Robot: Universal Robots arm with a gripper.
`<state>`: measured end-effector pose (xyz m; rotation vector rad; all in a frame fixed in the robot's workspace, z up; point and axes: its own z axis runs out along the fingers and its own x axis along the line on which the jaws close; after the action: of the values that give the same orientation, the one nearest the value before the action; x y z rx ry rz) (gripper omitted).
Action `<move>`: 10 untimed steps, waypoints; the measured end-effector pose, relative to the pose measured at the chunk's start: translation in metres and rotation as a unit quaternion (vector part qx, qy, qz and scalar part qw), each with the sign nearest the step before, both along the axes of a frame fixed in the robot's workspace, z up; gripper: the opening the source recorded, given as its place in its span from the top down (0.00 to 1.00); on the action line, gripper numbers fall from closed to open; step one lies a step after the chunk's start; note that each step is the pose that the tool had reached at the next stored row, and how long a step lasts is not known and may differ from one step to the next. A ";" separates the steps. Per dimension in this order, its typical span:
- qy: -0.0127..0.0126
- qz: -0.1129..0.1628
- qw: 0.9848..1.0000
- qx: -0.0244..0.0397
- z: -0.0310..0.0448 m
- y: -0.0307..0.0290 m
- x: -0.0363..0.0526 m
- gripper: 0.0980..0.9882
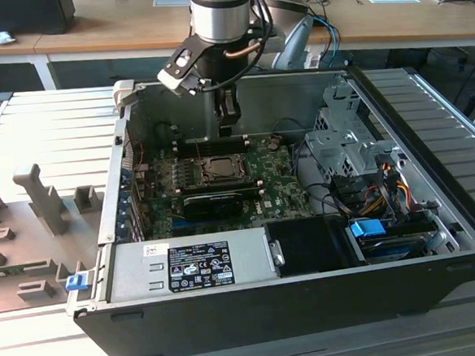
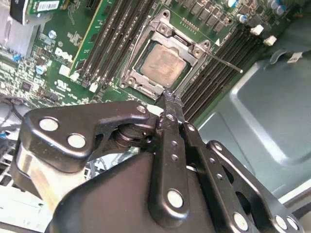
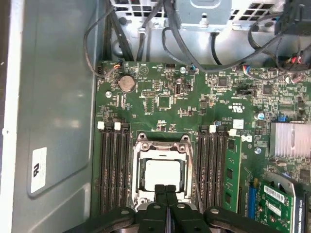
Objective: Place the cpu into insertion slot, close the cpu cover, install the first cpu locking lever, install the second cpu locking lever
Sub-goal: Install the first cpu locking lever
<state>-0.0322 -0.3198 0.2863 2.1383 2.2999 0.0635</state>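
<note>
The gripper (image 3: 165, 190) is clenched, tips pressed together w/ nothing btwn them. It hangs above the board, near one edge of the cpu cover (image 3: 137, 167). The cover lies flat on the insertion slot (image 3: 143, 184). The cpu (image 3: 163, 175) sits inside, its pale top showing thru the square hole. One thin lever (image 2: 224, 62) sticks out sideways. The green board (image 3: 165, 97) is all around.

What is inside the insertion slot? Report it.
The cpu lies there, the cpu cover framing it. The pins beneath are covered by the chip, and the shut hand hides one edge.
</note>
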 end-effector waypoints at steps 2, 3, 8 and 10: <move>0.000 0.030 1.000 0.000 -0.0001 0.0000 0.0000 0.99; 0.000 0.043 0.999 0.000 -0.0001 0.0000 0.0000 0.99; 0.000 0.063 0.998 0.000 -0.0001 0.0000 0.0000 0.99; 0.000 0.071 0.998 0.000 -0.0001 0.0000 0.0000 0.99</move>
<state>-0.0323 -0.3198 0.2862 1.9722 2.4475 0.0635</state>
